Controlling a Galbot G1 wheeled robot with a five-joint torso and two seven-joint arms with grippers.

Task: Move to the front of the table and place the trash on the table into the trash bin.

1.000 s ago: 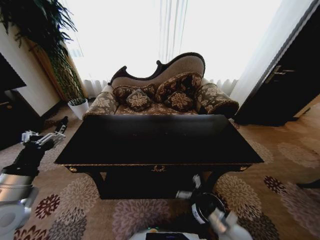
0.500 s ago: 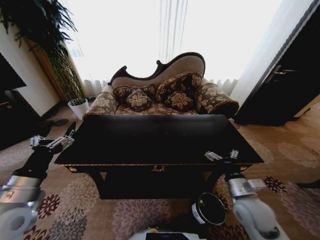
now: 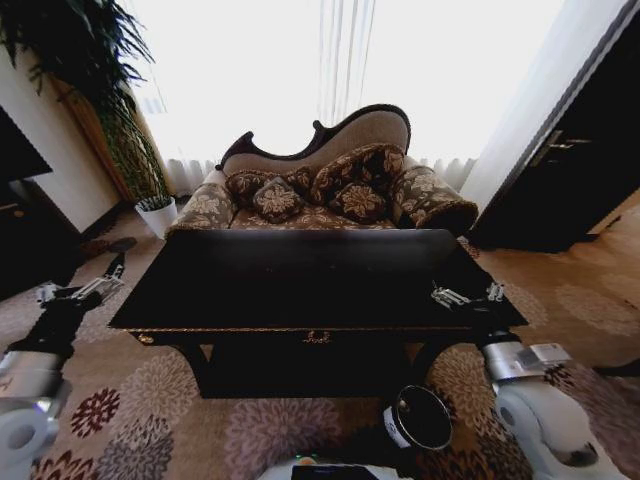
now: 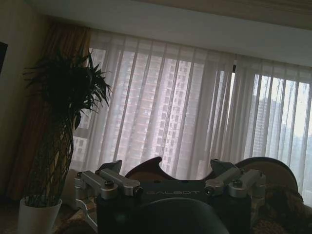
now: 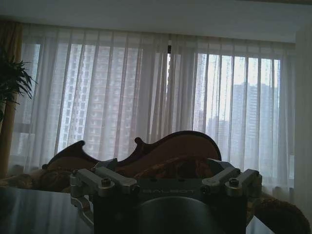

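Table [image 3: 300,285] glossy black before sofa [image 3: 320,185]; left claw [image 3: 80,290], right claw [image 3: 466,296] spread wide.

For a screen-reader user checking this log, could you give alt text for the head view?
A glossy black table stands before a patterned sofa, its top showing no trash. The left gripper hangs open off its left end, the right gripper open over its right front corner, the trash bin on the carpet below.
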